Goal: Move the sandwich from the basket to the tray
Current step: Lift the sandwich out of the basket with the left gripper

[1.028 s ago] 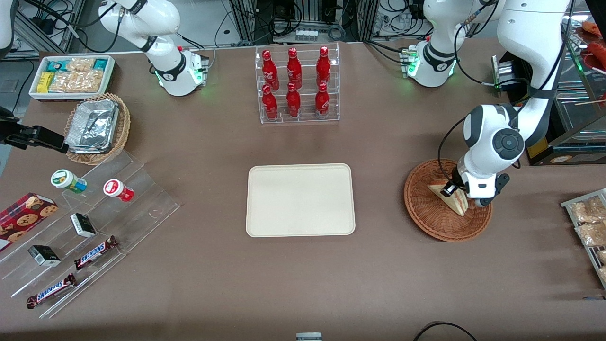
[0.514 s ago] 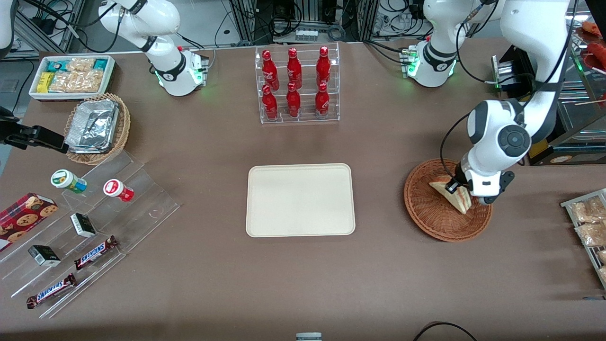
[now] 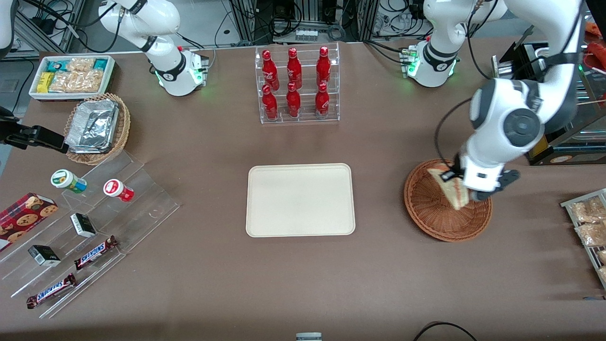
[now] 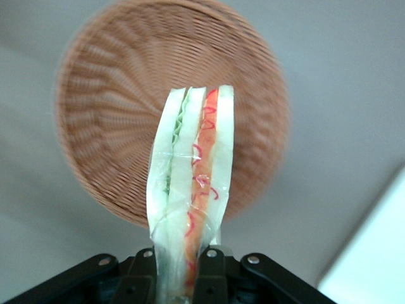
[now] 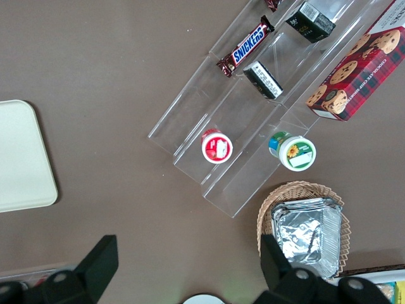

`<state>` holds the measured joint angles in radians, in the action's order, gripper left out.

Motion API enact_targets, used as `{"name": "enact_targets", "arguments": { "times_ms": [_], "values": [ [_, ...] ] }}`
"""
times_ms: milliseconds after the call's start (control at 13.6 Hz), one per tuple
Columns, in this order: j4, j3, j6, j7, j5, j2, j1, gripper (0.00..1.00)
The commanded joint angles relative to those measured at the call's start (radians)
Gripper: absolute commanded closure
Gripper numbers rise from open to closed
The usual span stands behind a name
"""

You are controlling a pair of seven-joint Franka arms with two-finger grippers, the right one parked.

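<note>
The sandwich point(image 3: 453, 188) is squeezed tight in the pincer point(image 3: 460, 185), up in the air above the basket point(image 3: 433, 215). The tray point(image 3: 300, 200) lies on the desk point(image 3: 303, 284) at the basket's 9 o'clock, well apart.

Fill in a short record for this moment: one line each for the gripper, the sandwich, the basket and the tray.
gripper: the left arm's gripper, above the basket, shut on the sandwich
sandwich: triangular wedge sandwich, pale bread with red and green filling, lifted clear of the basket
basket: round reddish-brown wicker basket, nothing seen in it
tray: flat rectangular cream-coloured tray, nothing on it
</note>
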<state>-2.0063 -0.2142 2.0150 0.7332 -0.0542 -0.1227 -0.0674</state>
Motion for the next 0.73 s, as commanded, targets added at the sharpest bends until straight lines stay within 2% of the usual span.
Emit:
{"name": "enact_targets", "arguments": {
  "times_ms": [0, 220, 440, 661],
  "values": [
    [0.055, -0.111, -0.027, 0.009, -0.01, -0.024, -0.032, 1.0],
    [0.095, -0.139, -0.016, 0.014, -0.012, -0.073, -0.125, 1.0],
    [0.197, -0.137, -0.018, 0.09, -0.019, -0.182, -0.248, 1.0],
    [0.332, -0.137, -0.015, 0.145, -0.099, -0.337, -0.346, 1.0]
  ]
}}
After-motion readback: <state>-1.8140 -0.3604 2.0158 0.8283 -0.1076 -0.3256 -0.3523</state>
